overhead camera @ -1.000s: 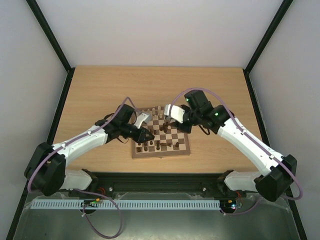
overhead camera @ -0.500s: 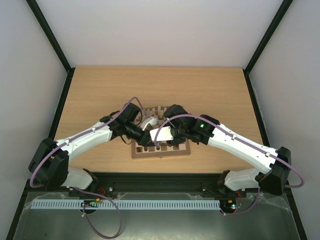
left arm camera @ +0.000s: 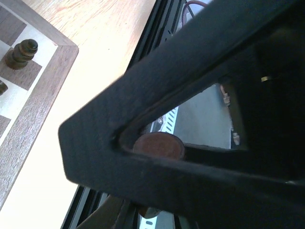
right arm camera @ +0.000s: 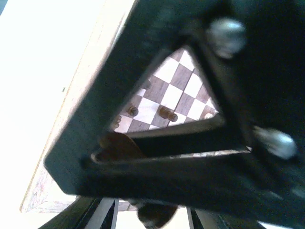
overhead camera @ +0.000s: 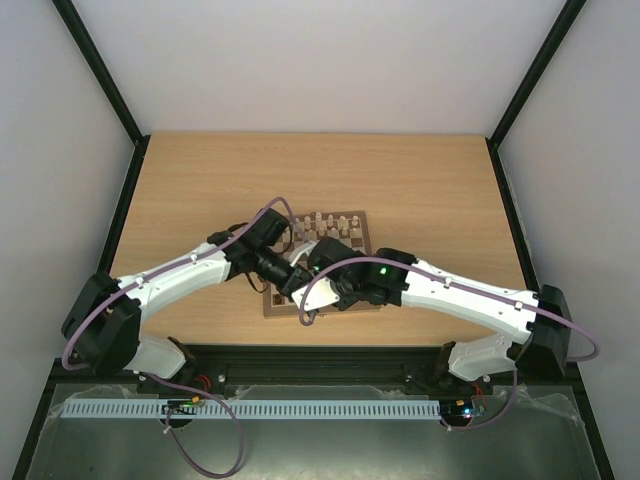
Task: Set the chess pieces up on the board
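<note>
The board [overhead camera: 368, 232] lies mid-table, mostly under both arms. Pale chess pieces [overhead camera: 330, 222] stand along its far row. My left gripper [overhead camera: 287, 274] is over the board's near-left part. In the left wrist view it [left arm camera: 157, 160] is shut on a dark brown chess piece [left arm camera: 158, 145], whose round base shows. A board corner [left arm camera: 45, 86] with a dark piece [left arm camera: 21, 52] shows at the upper left there. My right gripper [overhead camera: 304, 292] is low over the near-left corner, close to the left one. In the right wrist view it [right arm camera: 138, 160] is shut on a dark brown piece [right arm camera: 116, 145].
Through the right finger's frame I see board squares [right arm camera: 183, 78] with dark pieces [right arm camera: 167, 113] standing on them. The black rail [overhead camera: 320, 360] at the table's near edge lies a little in front of the board. Bare wooden table [overhead camera: 200, 180] surrounds the board.
My right arm has swung left and down toward the near edge, from the board's far right to its near-left corner. My left gripper has shifted only slightly over the board's left side.
</note>
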You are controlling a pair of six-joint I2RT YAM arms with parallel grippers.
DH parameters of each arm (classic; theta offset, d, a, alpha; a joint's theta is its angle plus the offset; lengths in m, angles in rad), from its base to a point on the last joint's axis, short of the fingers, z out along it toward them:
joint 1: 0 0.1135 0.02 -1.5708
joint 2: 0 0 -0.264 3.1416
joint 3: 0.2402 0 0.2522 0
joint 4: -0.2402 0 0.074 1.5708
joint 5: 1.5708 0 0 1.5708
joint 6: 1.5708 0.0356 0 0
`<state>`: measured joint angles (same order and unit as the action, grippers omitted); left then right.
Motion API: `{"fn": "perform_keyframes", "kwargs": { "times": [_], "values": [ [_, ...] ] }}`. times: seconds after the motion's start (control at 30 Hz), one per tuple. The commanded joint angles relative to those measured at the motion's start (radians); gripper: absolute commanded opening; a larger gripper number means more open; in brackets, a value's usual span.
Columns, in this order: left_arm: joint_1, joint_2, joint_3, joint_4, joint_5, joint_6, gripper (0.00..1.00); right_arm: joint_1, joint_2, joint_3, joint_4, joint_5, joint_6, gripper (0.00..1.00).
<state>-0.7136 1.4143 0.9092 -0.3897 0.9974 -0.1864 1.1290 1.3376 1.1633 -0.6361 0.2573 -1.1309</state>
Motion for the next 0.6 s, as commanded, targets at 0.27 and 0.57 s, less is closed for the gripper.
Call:
{"fn": "perform_keyframes", "kwargs": {
  "times": [0.27,0.57],
  "values": [
    [-0.004,0.022,0.053,-0.022,0.035,0.016,0.18,0.04,-0.004,-0.074,-0.066,0.044,0.0,0.17],
    [0.01,-0.08,-0.01,0.101,-0.152,-0.056,0.48,-0.08,-0.074,-0.063,-0.042,-0.116,0.194,0.13]
  ]
}}
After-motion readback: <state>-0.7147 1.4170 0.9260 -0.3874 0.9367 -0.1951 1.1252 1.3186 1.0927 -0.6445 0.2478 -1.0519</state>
